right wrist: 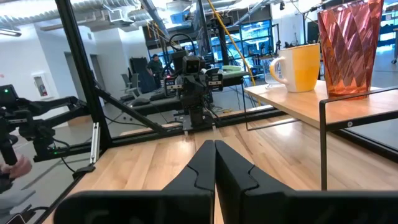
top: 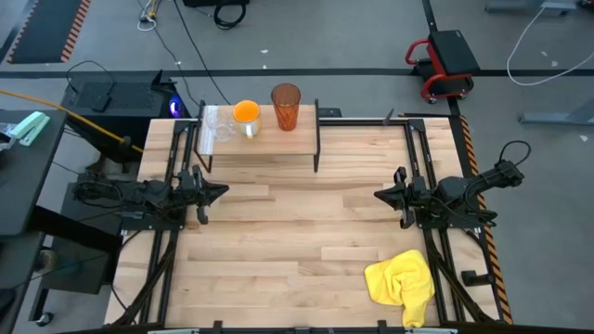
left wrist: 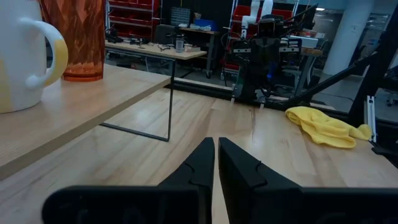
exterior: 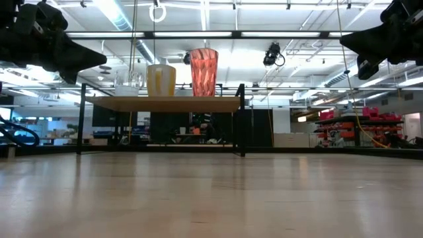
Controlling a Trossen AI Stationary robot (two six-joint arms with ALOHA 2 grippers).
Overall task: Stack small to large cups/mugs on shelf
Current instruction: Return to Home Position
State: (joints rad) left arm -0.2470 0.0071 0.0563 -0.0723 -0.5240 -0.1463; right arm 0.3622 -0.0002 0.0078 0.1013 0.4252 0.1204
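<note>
Clear glass (top: 216,127), orange mug (top: 246,115), ribbed red tumbler (top: 286,106) line the wooden shelf (top: 269,144); just home your closed left pincer (top: 221,193) and right pincer (top: 379,196).

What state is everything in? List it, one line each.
clear glass: upright on shelf, left-arm end
orange mug: upright on shelf, middle
tumbler: upright on shelf, right of mug
yellow cloth: crumpled on table
left gripper: shut, empty
right gripper: shut, empty
</note>
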